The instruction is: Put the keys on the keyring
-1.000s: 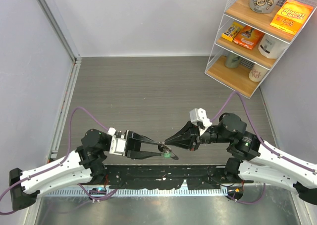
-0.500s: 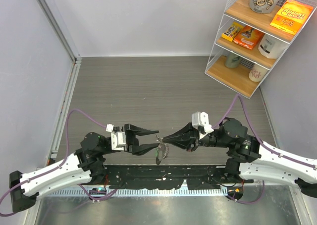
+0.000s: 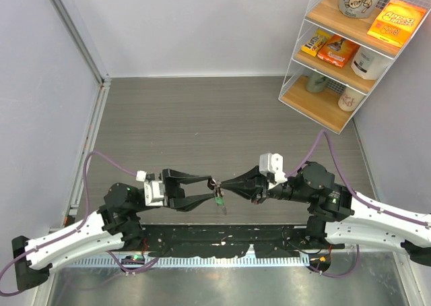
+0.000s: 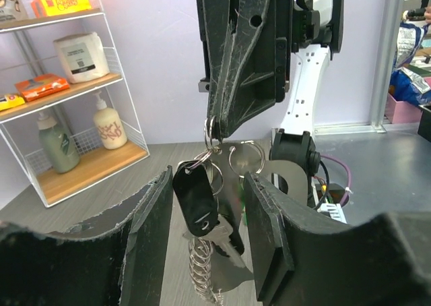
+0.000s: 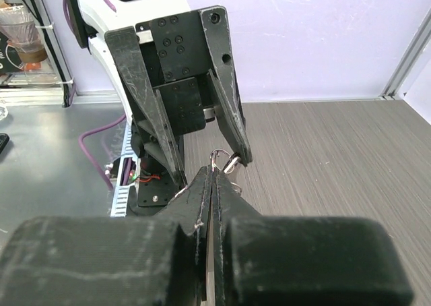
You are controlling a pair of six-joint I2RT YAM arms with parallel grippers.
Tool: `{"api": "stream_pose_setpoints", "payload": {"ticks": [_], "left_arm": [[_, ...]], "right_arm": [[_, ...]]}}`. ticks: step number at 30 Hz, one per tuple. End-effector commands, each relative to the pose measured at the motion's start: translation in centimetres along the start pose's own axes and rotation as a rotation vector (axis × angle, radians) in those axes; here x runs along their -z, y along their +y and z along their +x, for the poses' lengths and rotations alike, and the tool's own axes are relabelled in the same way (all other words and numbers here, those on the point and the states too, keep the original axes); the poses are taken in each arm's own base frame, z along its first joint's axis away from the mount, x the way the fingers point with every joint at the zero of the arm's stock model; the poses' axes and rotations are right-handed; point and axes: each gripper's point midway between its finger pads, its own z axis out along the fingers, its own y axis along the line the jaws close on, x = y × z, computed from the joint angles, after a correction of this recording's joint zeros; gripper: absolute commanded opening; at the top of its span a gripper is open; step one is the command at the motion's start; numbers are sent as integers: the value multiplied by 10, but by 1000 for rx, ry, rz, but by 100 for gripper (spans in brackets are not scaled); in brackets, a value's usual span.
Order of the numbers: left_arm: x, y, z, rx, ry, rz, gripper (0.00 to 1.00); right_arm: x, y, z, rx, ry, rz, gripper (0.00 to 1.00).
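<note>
My right gripper [image 3: 217, 184] [image 5: 215, 170] is shut on the thin keyring [image 3: 214, 182] [image 4: 213, 127] [image 5: 224, 158], holding it above the table. From the ring hangs a bunch: the keys [image 3: 218, 195], one with a black head [image 4: 195, 198] and a silver blade, a wire coil [image 4: 199, 271], and a small green piece [image 3: 219, 201]. My left gripper [image 3: 211, 189] [image 4: 210, 179] is open, its fingers [image 4: 153, 235] standing either side of the hanging bunch. I cannot tell whether they touch it.
A wire shelf unit [image 3: 350, 50] with boxes, bottles and mugs stands at the back right. The black mounting plate [image 3: 222, 242] runs along the near edge under both arms. A metal rail [image 3: 87, 131] lines the left wall.
My left gripper has opened, let go of the bunch and moved slightly away from the near edge. The bunch now hangs from the right gripper, which shifted slightly away from the near edge.
</note>
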Motion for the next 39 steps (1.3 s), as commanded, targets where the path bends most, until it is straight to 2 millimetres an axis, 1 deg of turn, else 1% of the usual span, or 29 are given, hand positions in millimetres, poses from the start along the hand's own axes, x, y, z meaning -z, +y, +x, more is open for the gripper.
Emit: {"api": "stream_pose_setpoints", "payload": {"ticks": [1, 2, 8, 12, 19, 25, 30, 39], "left_arm": [[4, 6, -14, -31, -51, -42, 52], [5, 9, -16, -59, -56, -51, 52], [6, 12, -25, -83, -83, -68, 56], [2, 7, -28, -82, -88, -34, 57], [-5, -2, -35, -66, -109, 30, 57], [-6, -5, -36, -68, -113, 44, 57], [-4, -6, -41, -75, -129, 48, 57], [-5, -6, -43, -74, -126, 53, 52]], "right_arm": [[0, -3, -29, 38, -94, 16, 5], [0, -2, -28, 39, -91, 13, 5], [-4, 3, -24, 36, -77, -18, 5], [-4, 4, -26, 37, -80, -25, 5], [-5, 4, -24, 39, -77, -25, 5], [-4, 3, -22, 41, -75, -19, 5], [-5, 3, -22, 44, -74, -18, 5], [-7, 3, -19, 45, -67, -22, 5]]}}
